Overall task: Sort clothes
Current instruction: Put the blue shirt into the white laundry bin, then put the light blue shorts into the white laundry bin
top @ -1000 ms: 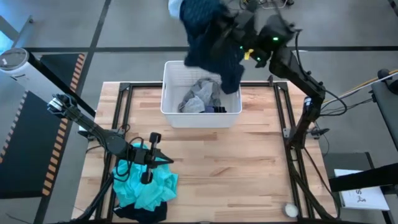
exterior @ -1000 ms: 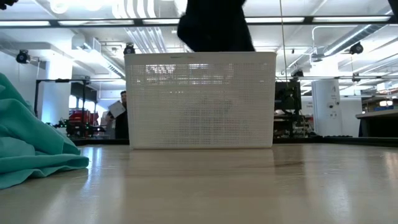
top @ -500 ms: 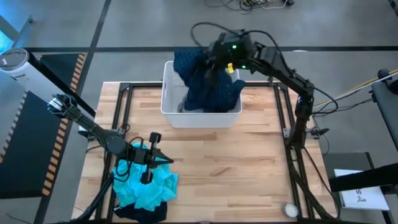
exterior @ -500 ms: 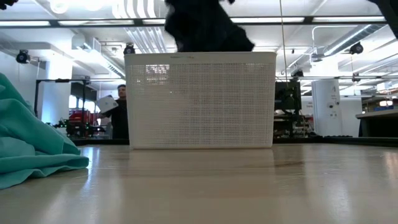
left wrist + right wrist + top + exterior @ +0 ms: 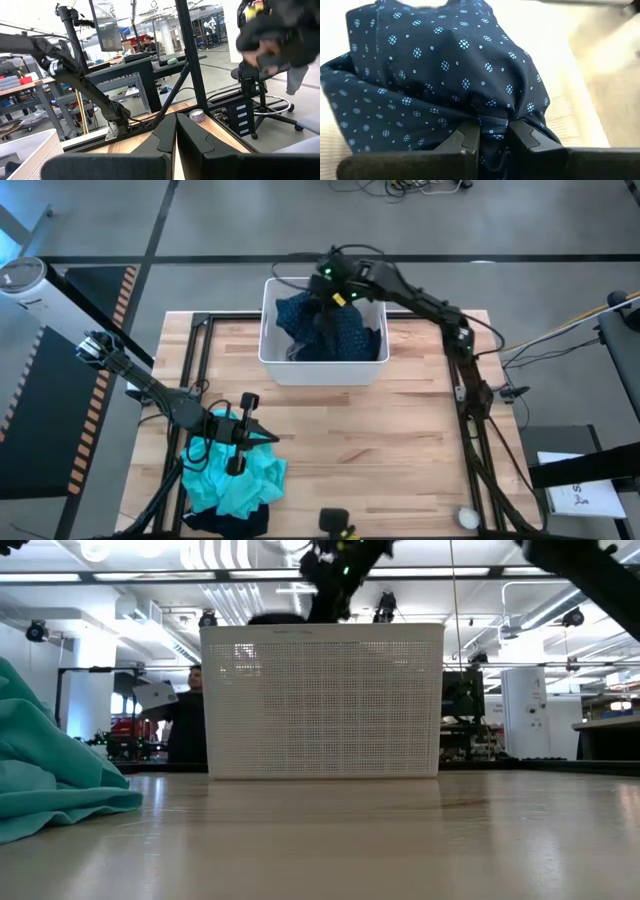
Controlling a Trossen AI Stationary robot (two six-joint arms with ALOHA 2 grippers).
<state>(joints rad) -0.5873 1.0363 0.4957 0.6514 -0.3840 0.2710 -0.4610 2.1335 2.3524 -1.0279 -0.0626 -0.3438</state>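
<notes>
R gripper (image 5: pixel 492 137) pinches navy dotted garment (image 5: pixel 330 330), which bunches just below it in white basket (image 5: pixel 272 360). L gripper (image 5: pixel 175 137) closed, empty, above teal shirt (image 5: pixel 235 480).

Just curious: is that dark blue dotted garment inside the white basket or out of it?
Inside. The navy white-dotted garment sits bunched within the white plastic basket, with the right gripper pinching its fabric.

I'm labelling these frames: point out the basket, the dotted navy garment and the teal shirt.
basket (image 5: pixel 322 370), high view, its near wall.
dotted navy garment (image 5: pixel 435 75), right wrist view, the bunched cloth above the fingers.
teal shirt (image 5: pixel 245 480), high view, middle of the heap.
</notes>
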